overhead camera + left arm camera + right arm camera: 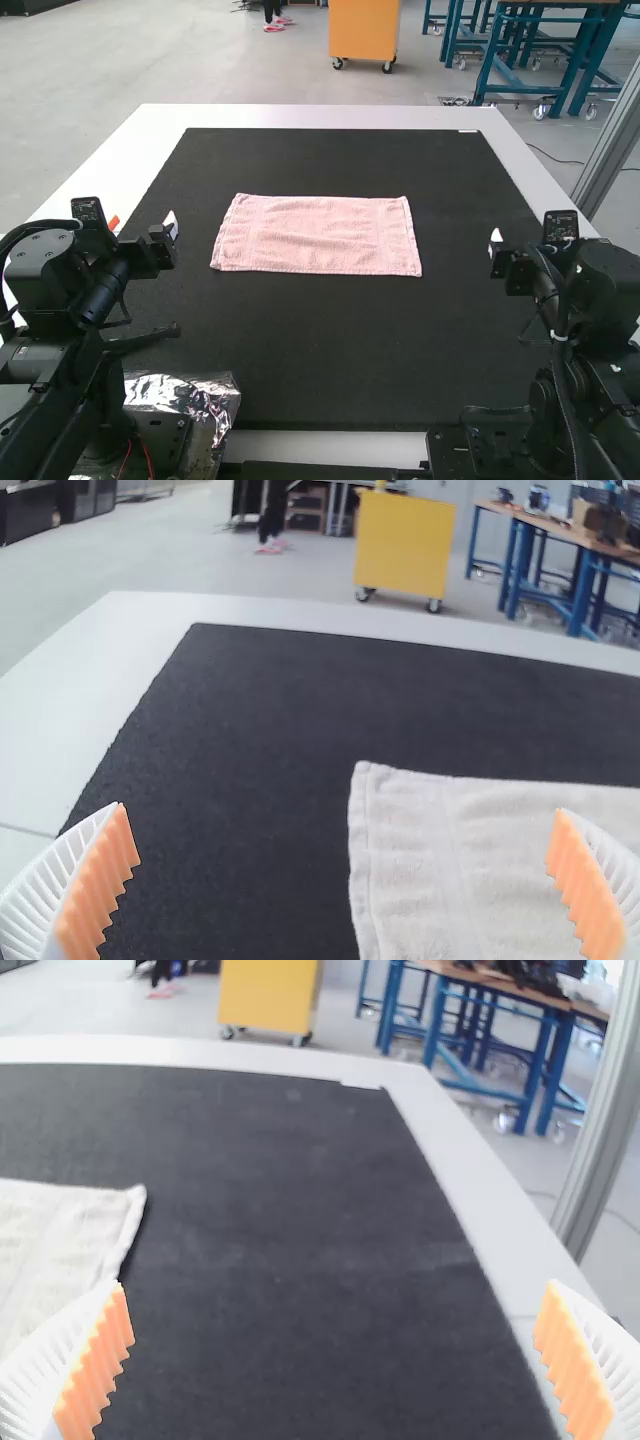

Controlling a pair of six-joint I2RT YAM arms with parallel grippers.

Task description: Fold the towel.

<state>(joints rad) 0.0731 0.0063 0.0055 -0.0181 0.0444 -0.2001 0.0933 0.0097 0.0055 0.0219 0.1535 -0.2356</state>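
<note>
The pink towel [318, 235] lies flat on the dark mat as a wide rectangle, its long sides running left to right; whether it has a fold in it I cannot tell. Left of the towel is my left gripper [172, 228], apart from it. My right gripper [494, 240] is off to the towel's right, also not touching. In the left wrist view the towel [500, 865] looks whitish beyond my left gripper [342, 880], whose fingers are wide apart. One towel corner [60, 1240] is in the right wrist view, where my right gripper [335, 1360] stands open, holding nothing.
The dark mat [330, 350] covers most of the white table [300, 117]. A foil-wrapped block [185, 395] sits by the left arm's base. A small orange item [113, 223] shows beside the left arm. A metal post [615, 140] rises beyond the table's right edge.
</note>
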